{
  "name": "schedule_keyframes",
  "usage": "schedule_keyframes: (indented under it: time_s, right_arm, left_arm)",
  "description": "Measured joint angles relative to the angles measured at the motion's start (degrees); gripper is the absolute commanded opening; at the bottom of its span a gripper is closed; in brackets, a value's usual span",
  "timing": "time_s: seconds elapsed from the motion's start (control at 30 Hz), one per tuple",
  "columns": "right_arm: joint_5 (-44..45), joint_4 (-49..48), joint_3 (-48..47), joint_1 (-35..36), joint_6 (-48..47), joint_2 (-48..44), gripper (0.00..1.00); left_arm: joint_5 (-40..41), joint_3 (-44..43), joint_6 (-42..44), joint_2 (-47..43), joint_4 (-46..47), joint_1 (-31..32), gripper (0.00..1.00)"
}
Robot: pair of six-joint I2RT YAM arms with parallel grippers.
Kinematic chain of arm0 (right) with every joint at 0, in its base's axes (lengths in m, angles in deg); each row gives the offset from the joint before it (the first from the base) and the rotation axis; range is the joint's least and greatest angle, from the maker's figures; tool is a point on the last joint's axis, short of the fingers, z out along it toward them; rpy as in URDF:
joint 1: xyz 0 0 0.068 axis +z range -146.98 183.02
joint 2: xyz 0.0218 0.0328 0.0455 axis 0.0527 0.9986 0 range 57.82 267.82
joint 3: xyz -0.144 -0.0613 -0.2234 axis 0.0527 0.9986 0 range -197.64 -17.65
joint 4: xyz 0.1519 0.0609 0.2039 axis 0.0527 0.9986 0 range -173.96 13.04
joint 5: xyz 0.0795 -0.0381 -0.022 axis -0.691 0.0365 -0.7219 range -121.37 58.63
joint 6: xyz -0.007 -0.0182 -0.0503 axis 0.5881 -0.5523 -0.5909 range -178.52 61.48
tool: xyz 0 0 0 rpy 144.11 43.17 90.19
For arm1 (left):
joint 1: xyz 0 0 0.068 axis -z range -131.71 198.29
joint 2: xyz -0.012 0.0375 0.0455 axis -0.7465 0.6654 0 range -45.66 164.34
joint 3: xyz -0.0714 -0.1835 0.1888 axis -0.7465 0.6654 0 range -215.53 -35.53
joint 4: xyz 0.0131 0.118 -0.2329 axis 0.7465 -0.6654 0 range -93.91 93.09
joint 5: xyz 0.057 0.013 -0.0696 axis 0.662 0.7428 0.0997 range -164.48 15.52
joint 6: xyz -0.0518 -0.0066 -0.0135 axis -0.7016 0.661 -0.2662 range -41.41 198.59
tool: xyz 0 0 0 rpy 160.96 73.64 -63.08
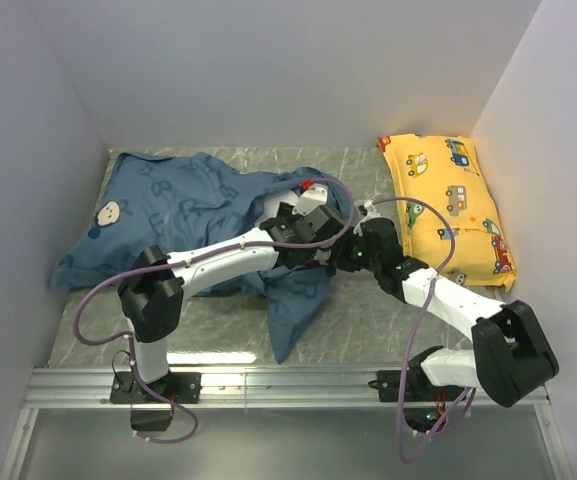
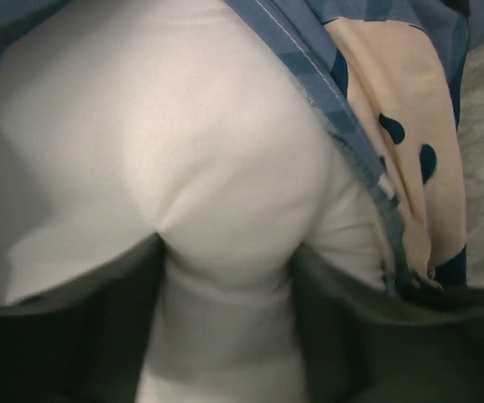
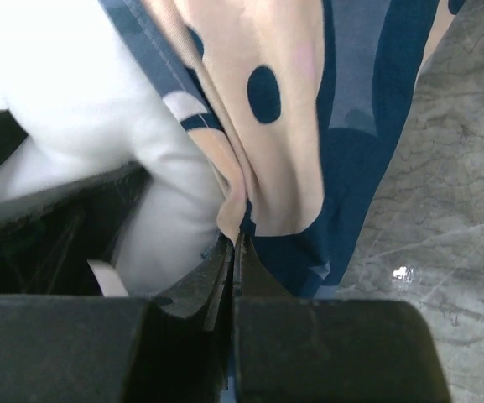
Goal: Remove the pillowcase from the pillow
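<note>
The blue pillowcase (image 1: 168, 210) lies across the left and middle of the table, with a flap hanging toward the front. My left gripper (image 1: 303, 235) is at its open end, closing on a bulge of the white pillow (image 2: 141, 126); the left wrist view shows the pillow between my left gripper's (image 2: 225, 319) dark fingers. The pillowcase hem and a cream mouse face (image 2: 392, 126) run along the pillow's right. My right gripper (image 1: 346, 255) meets the left one. In the right wrist view my right gripper (image 3: 237, 243) is shut on a fold of pillowcase (image 3: 351, 126), beside the pillow (image 3: 57, 67).
A yellow car-print pillow (image 1: 448, 205) lies at the back right against the right wall. White walls close in the left, back and right sides. The grey marbled tabletop (image 1: 388, 320) shows in front of the pillowcase. A metal rail (image 1: 288, 385) runs along the near edge.
</note>
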Motion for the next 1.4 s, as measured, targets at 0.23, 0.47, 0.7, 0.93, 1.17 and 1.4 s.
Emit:
schedule_keyframes:
  time_s: [0.23,0.47,0.7,0.93,1.17,1.4]
  right_arm:
    - [0.07,0.42,0.11,0.07,-0.61,-3.58,0.00]
    - [1.53,0.31,0.61,0.11,-1.20,-5.95,0.00]
    - [4.07,-3.63,5.07,0.33,-0.48,-7.50,0.00]
    - [8.02,-8.46,9.16,0.63,2.75,-10.75,0.00]
    - [11.39,-10.82,11.10,1.25,5.11,-11.91,0.00]
    - [11.63,-14.34,12.07,1.42,7.23,-5.09,0.00]
  left_arm:
    - [-2.67,-3.02,1.81,3.19,0.87,-3.76,0.00]
    - [-7.41,-8.92,2.29,3.78,-2.95,-6.27,0.00]
    - [-16.63,-13.33,2.10,3.78,-6.29,-11.67,0.00]
    - [-28.61,-18.86,1.86,3.78,-10.10,-19.96,0.00]
    - [-43.87,-18.29,-1.25,2.08,-10.51,-28.30,0.00]
    - [-57.33,-17.66,-5.88,-2.01,-10.32,-37.57,0.00]
